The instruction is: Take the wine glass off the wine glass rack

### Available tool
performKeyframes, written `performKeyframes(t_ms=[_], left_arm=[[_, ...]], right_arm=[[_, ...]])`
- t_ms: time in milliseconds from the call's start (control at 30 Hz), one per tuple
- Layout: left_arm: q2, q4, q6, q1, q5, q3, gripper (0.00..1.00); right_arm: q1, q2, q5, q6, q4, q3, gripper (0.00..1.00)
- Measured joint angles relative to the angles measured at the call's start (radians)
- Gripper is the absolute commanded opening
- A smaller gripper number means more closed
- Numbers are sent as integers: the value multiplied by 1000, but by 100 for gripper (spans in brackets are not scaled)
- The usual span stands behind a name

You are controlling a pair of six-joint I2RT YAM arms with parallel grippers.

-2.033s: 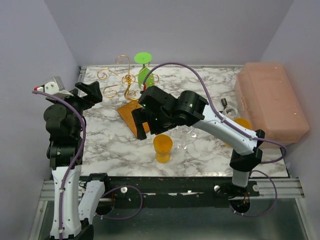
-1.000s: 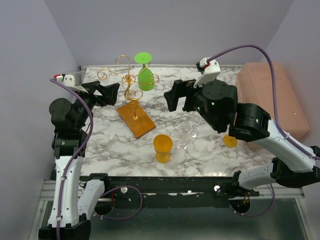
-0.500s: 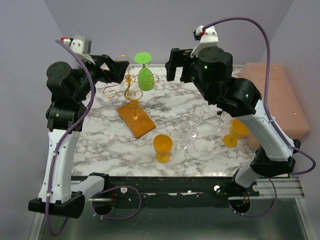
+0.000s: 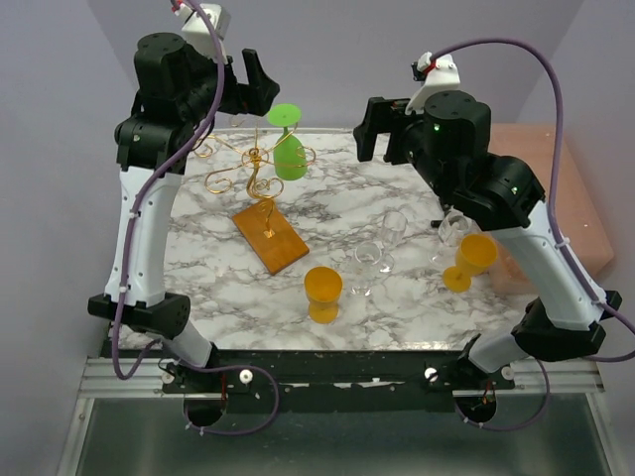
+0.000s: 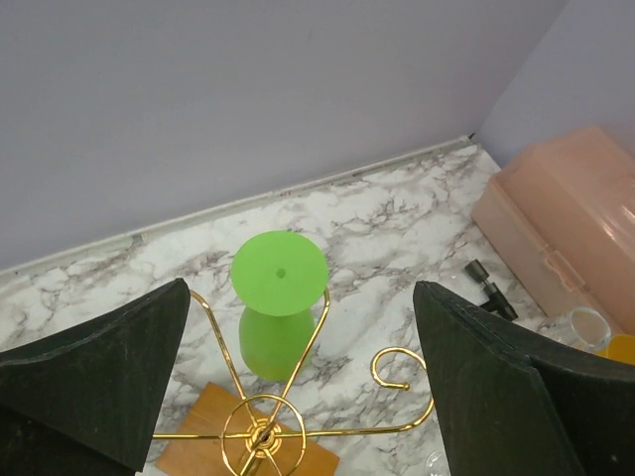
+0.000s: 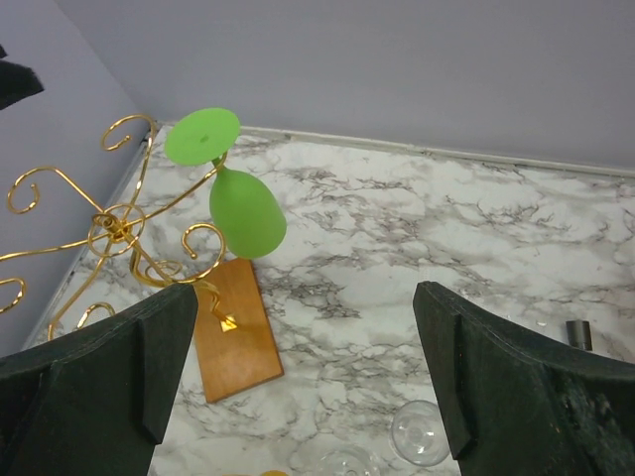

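- Both pairs of my jaws stand wide apart and carry nothing. The left gripper (image 4: 255, 87) hovers high at the upper left of the overhead view, the right gripper (image 4: 371, 129) high at upper centre-right
- The wine glass (image 4: 289, 155) (bright green, hung upside down with its round foot on top) is on the wine glass rack (image 4: 248, 178), in the upper middle of the overhead view. Its stem runs between two gold wires and its bowl hangs below them
- In the left wrist view the glass sits at centre, framed between my fingers (image 5: 99, 382) but well below them. In the right wrist view it is at the upper left, off to one side
- I judge the task not yet begun: the glass hangs untouched
- Risk one: the rack is thin wire on a wooden base (image 4: 270, 238) that nothing holds down. If I pull the glass across the wires rather than out along their gap, the foot could catch and drag or tip the stand
- Risk two: the bowl looks smooth and tapered, so a pinch there could slide off and drop the glass onto the marble table (image 4: 208, 288)
- Risk three: a toppling rack, or a low swing of my right arm, could strike the orange cup (image 4: 322, 292) and clear glasses (image 4: 376, 260) at lower centre
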Motion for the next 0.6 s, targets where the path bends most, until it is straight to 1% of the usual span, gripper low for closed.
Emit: performKeyframes(t_ms=[100,300,600], left_arm=[[75,-59,7,-10,-18,63,98],[143,-131,14,-29,-39,100,98],[209,-146,35,-38,-58,164,99]], right_arm=[[-7,-25,-12,6,-3,-32,100],[-24,-46,-33,14,-9,-84,100],[-43,-87,-47,41,-21,-204,100]])
